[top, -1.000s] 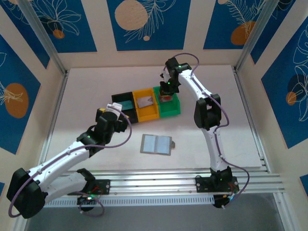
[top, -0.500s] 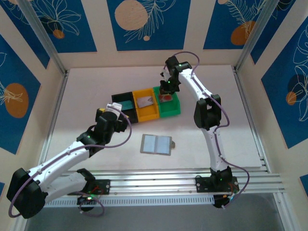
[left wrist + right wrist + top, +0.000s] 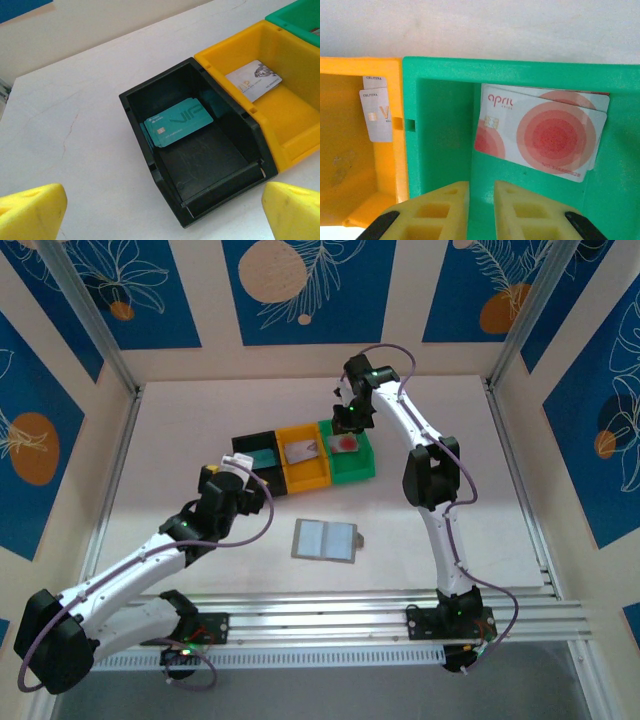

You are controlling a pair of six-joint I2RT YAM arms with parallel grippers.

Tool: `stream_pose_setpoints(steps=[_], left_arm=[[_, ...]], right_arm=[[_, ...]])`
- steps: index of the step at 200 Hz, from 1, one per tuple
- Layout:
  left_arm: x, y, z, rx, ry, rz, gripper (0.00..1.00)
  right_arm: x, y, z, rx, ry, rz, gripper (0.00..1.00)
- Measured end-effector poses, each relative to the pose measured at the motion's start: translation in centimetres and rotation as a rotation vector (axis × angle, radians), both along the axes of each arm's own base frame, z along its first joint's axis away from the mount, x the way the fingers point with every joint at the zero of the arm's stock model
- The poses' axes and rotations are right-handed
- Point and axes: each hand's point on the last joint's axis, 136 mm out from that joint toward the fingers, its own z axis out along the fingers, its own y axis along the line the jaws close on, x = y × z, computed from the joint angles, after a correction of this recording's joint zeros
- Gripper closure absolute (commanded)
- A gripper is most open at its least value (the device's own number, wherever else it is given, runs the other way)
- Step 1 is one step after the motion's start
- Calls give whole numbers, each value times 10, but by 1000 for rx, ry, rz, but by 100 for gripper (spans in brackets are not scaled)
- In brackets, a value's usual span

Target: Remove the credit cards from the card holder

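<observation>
The card holder [image 3: 325, 540] lies open and flat on the table in front of the bins. Two pale credit cards with a big red dot [image 3: 545, 132] lie stacked in the green bin [image 3: 445, 125], and they show from above too [image 3: 345, 443]. My right gripper [image 3: 481, 186] hangs just over that bin, its jaws a narrow gap apart with nothing between them. Greyish cards [image 3: 252, 80] rest in the orange bin [image 3: 295, 125]. A teal card [image 3: 177, 122] lies in the black bin [image 3: 150, 95]. My left gripper [image 3: 162, 200] stands wide open and empty at the black bin's near end.
The three bins stand in a row at mid-table [image 3: 300, 455]. White table surface [image 3: 200, 420] lies open to the left, right and behind them. Metal rails [image 3: 330, 615] run along the near edge.
The right gripper's jaws have parted a little and it has barely moved, the red-dot card still in view in the green bin. The left arm has not moved.
</observation>
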Motion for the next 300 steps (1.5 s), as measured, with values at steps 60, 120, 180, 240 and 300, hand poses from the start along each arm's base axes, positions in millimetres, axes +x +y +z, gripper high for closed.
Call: stream_pose_setpoints(steps=[60,120,180,240,300], left_arm=[[0,0,0,0,0,0,0],[0,0,0,0,0,0,0],[0,0,0,0,0,0,0],[0,-1,0,-3,2,-7,0],[-1,-5,-1,-14,10,-28,0]], right_arm=[[-1,2,3,-15,-8,0,78],[-17,12,28,-23,-52,5,67],[-40,18,114,14,-274,21,49],[-76,20,169,18,-497,36,23],[-105,-2,213,81,-719,19,1]])
